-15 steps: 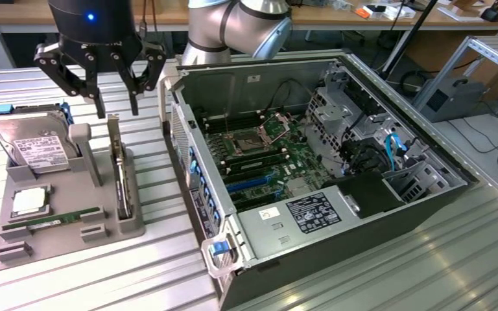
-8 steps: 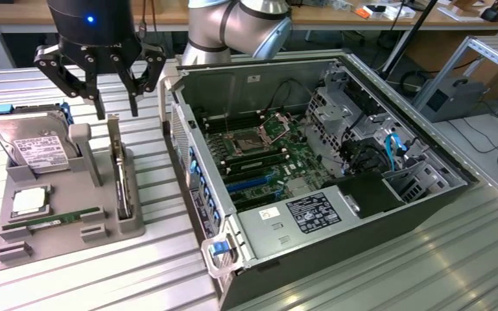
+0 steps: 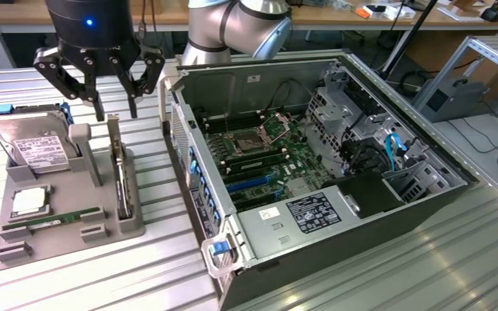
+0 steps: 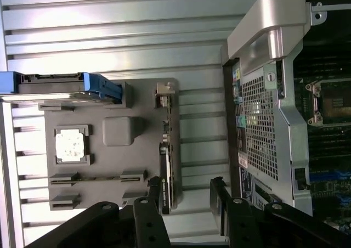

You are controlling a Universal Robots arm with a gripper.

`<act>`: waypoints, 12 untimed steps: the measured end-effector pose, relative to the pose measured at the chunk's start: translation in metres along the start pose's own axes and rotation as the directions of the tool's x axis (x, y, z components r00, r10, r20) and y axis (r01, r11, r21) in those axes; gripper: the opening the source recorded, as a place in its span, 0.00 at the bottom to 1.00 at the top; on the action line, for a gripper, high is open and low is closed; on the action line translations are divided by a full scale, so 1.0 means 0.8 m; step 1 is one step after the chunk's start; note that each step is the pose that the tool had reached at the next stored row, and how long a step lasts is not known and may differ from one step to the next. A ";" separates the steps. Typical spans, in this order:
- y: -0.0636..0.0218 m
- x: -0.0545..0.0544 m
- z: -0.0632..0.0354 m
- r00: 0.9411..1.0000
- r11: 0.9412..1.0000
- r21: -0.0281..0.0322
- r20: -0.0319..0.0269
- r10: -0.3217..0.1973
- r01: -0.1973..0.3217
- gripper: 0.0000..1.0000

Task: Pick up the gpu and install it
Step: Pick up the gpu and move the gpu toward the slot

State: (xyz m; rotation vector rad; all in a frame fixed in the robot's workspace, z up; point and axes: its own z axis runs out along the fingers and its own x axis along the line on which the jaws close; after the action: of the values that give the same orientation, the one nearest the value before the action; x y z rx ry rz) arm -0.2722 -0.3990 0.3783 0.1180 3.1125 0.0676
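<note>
The gpu [image 3: 121,175] is a thin card standing on edge in a slot along the side of a grey holder tray [image 3: 67,240] nearest the case; in the wrist view the gpu [image 4: 166,165] appears edge-on. My black gripper [image 3: 117,110] hangs open just above the card's far end, holding nothing. Its fingertips [image 4: 156,196] straddle the card's line, one on each side, in the wrist view. The open computer case [image 3: 318,168] lies on the exterior view's right with its green motherboard [image 3: 258,152] and a blue expansion slot [image 3: 249,183] exposed.
The tray also holds a silver hard drive [image 3: 37,146] in a blue bracket, a square processor [image 3: 26,202] and a green memory stick [image 3: 54,220]. The arm's base [image 3: 231,29] stands behind the case. The case wall [image 4: 263,111] is close beside the tray.
</note>
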 end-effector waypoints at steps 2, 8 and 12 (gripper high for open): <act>0.000 0.000 0.001 1.000 1.000 0.000 0.000 0.000 0.000 0.48; 0.000 0.001 0.002 1.000 1.000 0.000 0.000 0.000 0.000 0.48; 0.000 0.002 0.004 1.000 1.000 0.000 0.000 0.000 0.000 0.48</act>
State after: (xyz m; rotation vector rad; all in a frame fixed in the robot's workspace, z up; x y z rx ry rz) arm -0.2738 -0.3991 0.3753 0.1179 3.1126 0.0676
